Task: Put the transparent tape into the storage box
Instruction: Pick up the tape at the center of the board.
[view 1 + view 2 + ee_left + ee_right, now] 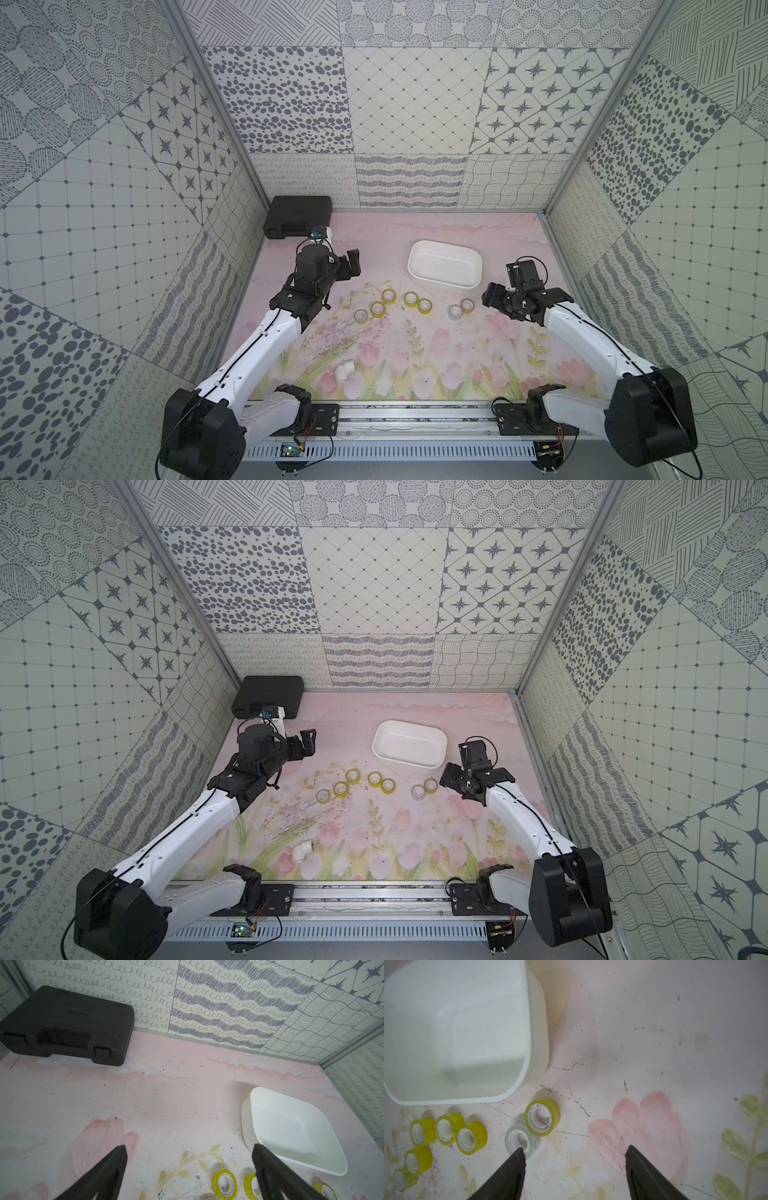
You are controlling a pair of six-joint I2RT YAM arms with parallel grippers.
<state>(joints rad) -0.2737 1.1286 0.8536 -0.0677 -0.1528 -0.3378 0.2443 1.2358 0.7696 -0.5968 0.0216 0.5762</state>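
Pipe elbow (345, 371) lies nearest on the flowered mat (415, 232). Seven tape rolls (424, 306) sit in a loose row just before the white box (440, 282). My left gripper (188, 1147) and right gripper (575, 1148) hover with jaws apart, holding nothing

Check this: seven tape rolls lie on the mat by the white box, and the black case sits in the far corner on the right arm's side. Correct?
No. The black case sits in the far corner on the left arm's side, as both top views show. The seven tape rolls do lie on the mat by the white box.
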